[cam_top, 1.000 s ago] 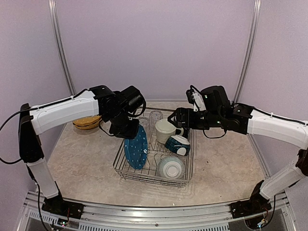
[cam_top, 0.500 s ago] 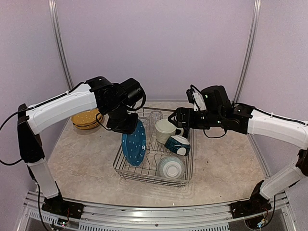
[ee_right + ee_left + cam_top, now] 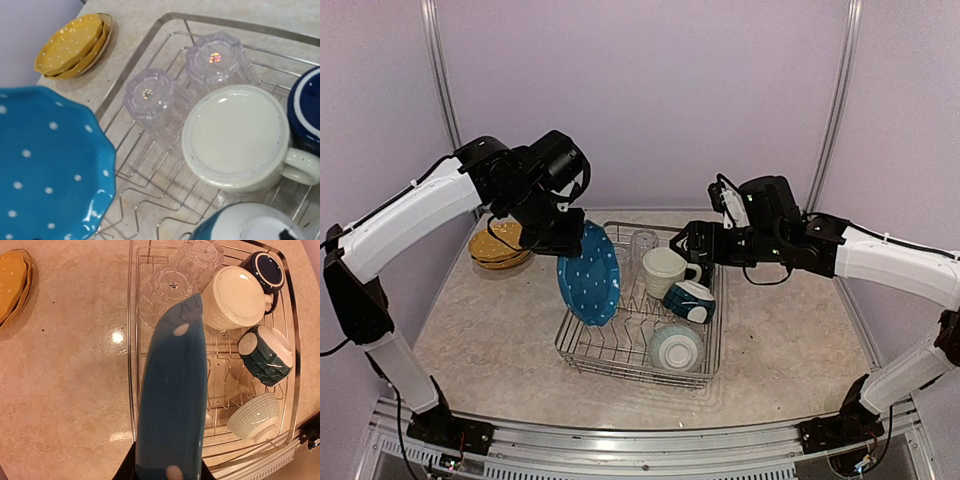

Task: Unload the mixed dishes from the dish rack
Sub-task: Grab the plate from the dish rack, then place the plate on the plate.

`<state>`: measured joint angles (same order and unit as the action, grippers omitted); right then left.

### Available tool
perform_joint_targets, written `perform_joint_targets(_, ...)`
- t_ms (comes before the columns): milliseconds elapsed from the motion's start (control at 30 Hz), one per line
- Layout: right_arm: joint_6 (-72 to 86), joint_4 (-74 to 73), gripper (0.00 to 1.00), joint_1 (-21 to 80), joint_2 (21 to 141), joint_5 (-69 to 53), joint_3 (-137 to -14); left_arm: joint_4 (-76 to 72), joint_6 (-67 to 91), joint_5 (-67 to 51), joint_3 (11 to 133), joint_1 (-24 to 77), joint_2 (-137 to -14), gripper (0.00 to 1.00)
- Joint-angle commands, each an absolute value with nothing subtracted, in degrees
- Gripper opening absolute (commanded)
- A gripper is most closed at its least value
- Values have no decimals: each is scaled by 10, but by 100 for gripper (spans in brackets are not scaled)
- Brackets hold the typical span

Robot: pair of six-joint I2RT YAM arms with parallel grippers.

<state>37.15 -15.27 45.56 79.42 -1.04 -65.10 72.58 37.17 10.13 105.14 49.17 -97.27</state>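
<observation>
One blue speckled plate (image 3: 590,273) hangs on edge over the left rim of the dish rack (image 3: 638,371) — we have it pinched in the left gripper (image 3: 568,243). Our right gripper (image 3: 683,243) hovers above the cream mug (image 3: 664,268), jaws spread wide, holding nothing — yellow plates (image 3: 499,250) sit stacked at the far-left corner of the worktop (image 3: 490,330).
</observation>
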Motion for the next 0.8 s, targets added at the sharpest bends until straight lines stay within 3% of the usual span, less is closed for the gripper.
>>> perform_joint_targets(0,372,-151,100,451,788,-4,-669,630,379,15,1037,453,-897,0)
perform_joint_targets(267,370,-152,100,447,797,-5,-673,482,422,-230,914,311,-792,0)
perform_joint_targets(567,356,-160,100,434,807,-5,-683,336,508,-318,820,70,-718,0)
perform_joint_targets(767,346,-172,100,417,791,-4,-684,233,610,-302,785,-54,-752,0)
